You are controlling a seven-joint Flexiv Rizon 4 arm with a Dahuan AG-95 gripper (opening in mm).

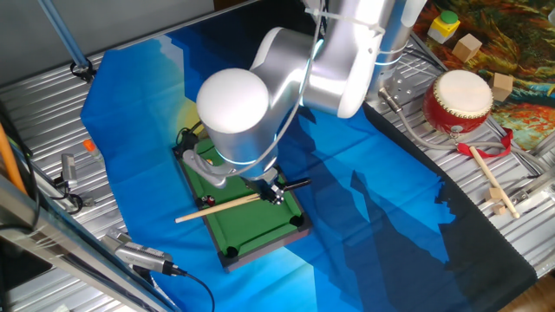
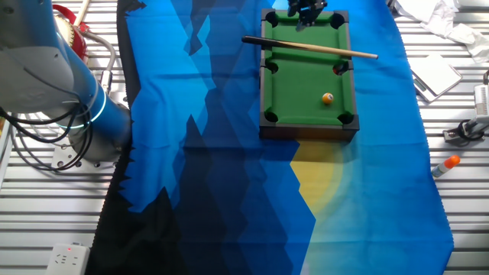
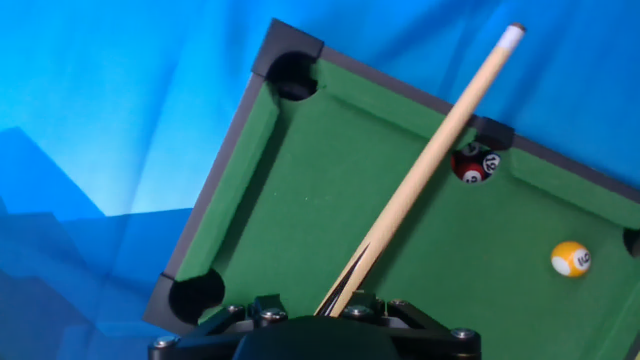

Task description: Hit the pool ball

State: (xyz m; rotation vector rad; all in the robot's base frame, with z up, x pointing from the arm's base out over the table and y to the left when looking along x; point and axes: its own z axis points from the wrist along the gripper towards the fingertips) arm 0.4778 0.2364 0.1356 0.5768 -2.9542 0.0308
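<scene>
**Inspector:** Hand view first. What is the end effector (image 3: 345,305) carrying?

**Operator:** I read it as closed on the butt of the wooden cue stick (image 3: 430,165). The shaft crosses the mini pool table (image 3: 300,200) and its pale tip overhangs the far rail.

**Inspector:** Where is the pool ball?

**Operator:** The pool ball (image 3: 570,259) sits on open felt, well apart from the shaft, right of it. A red ball (image 3: 466,166) and a dark one (image 3: 490,160) lie at the side pocket.

**Inspector:** Recommendation?

**Operator:** In my judgement, I should draw the cue back, swing its long axis onto the ball, then thrust straight, avoiding the pocketed pair.
</scene>
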